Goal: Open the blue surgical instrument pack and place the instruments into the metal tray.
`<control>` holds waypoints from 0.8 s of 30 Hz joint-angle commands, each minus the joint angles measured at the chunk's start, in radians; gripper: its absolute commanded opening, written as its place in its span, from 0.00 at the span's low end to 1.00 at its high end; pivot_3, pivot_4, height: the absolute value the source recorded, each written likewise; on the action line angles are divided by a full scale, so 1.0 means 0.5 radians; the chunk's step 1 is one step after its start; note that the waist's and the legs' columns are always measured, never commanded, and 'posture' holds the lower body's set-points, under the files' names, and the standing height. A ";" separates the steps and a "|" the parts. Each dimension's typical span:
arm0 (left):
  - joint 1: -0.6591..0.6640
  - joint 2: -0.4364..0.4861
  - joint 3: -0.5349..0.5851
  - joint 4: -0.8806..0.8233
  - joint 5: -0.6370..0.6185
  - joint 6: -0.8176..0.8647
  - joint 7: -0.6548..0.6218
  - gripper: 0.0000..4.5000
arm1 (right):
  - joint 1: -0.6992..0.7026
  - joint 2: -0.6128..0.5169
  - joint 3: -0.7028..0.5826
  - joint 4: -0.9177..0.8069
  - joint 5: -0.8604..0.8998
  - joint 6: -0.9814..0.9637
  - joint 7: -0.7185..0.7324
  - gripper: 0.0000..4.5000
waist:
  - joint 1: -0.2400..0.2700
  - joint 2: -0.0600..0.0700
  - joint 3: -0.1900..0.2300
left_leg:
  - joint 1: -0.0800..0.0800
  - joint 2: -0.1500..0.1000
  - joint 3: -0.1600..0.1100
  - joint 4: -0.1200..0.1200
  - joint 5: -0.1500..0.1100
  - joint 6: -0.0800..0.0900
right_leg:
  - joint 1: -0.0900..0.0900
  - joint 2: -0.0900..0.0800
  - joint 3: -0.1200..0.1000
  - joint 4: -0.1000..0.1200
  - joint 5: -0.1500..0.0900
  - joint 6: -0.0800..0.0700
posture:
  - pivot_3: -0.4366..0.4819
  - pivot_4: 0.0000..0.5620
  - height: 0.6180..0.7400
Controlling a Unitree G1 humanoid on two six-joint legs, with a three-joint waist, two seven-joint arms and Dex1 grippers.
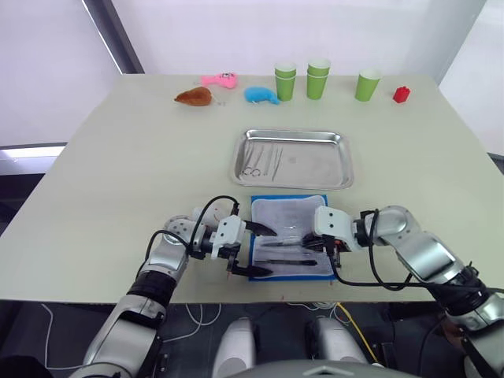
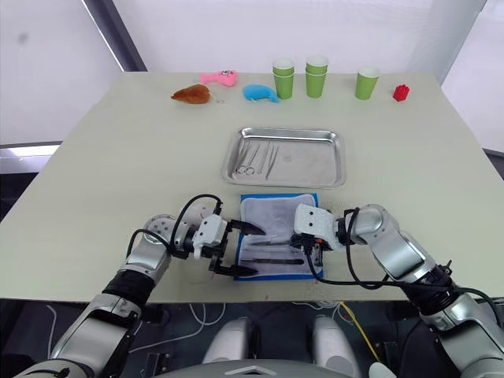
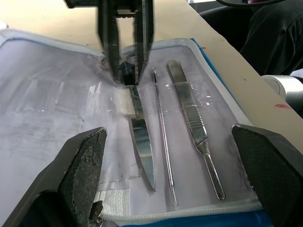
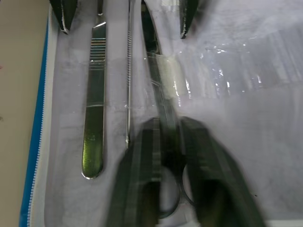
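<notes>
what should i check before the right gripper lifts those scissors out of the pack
1. Pack open, lining up: ok.
2. Right gripper around the scissors: ok, its fingers straddle the handle end, though whether they have closed firmly: cannot tell.
3. Scissors free of the clear strap across them: not ok, the strap looks to be over the blades.
4. Left gripper steadying the pack: not ok, open at the pack's left edge with nothing between its fingers.
5. Probe and scalpel handle clear of the grip: ok, they lie beside the scissors.
6. Tray has room: ok, a few instruments at its left end, the rest bare.
</notes>
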 commanded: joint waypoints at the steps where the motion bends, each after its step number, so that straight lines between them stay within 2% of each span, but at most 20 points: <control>1: 0.013 -0.023 -0.044 0.151 0.126 0.015 0.060 1.00 | 0.020 0.018 0.019 -0.007 -0.023 0.062 -0.026 0.04 | 0.001 0.000 0.000 | 0.000 0.000 0.000 0.000 0.000 0.000 | 0.000 0.000 0.000 0.000 0.000 0.000 | 0.48 0.27 1.00; 10: 0.023 -0.117 -0.046 0.203 0.158 0.004 0.116 1.00 | -0.110 0.013 0.048 -0.135 -0.082 0.195 -0.011 0.04 | 0.005 0.005 -0.003 | 0.000 -0.001 -0.001 0.000 0.000 0.000 | -0.001 -0.002 0.000 0.001 0.000 -0.001 | 0.48 0.27 1.00; 24: 0.148 -0.132 -0.065 0.159 0.183 0.020 0.150 1.00 | -0.340 -0.141 0.159 -0.389 -0.170 0.465 0.125 0.04 | 0.029 0.013 -0.003 | -0.008 -0.005 0.000 0.000 0.000 0.000 | -0.007 -0.007 0.000 -0.003 0.000 0.000 | 0.48 0.27 1.00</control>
